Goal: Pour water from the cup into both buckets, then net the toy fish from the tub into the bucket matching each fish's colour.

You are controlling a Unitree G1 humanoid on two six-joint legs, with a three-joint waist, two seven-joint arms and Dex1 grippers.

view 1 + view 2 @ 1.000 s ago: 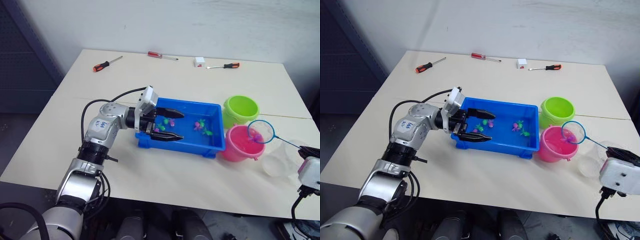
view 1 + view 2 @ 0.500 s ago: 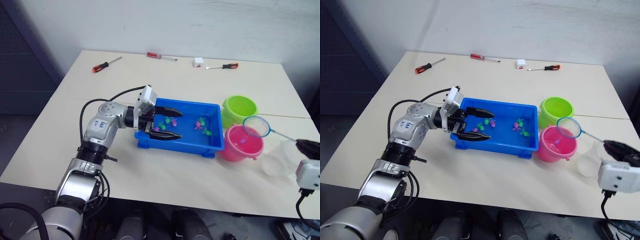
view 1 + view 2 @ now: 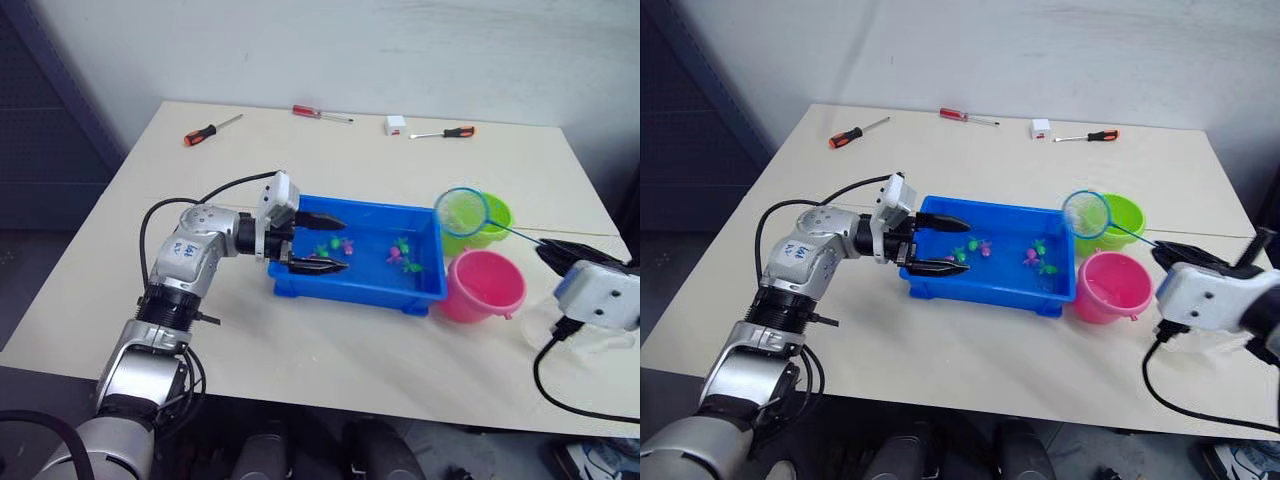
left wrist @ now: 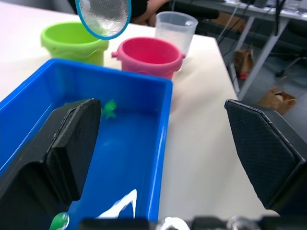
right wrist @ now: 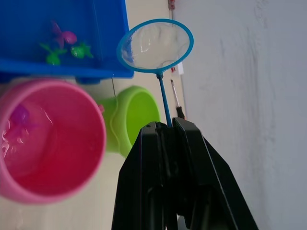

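Observation:
The blue tub sits mid-table with several pink and green toy fish in its water. My left gripper is open, its fingers either side of the tub's near side wall. My right gripper is shut on the handle of the net. The hoop hangs over the tub's right end, in front of the green bucket, and its mesh looks empty. The pink bucket stands just right of the tub with a pink fish inside. The clear cup stands to the right of the pink bucket.
Three red-handled screwdrivers and a small white block lie along the table's far side. A black cable loops from my right wrist over the near right edge.
My right gripper has swung the net up and left, from over the pink bucket to the tub's right end. My left gripper drew back slightly, still open.

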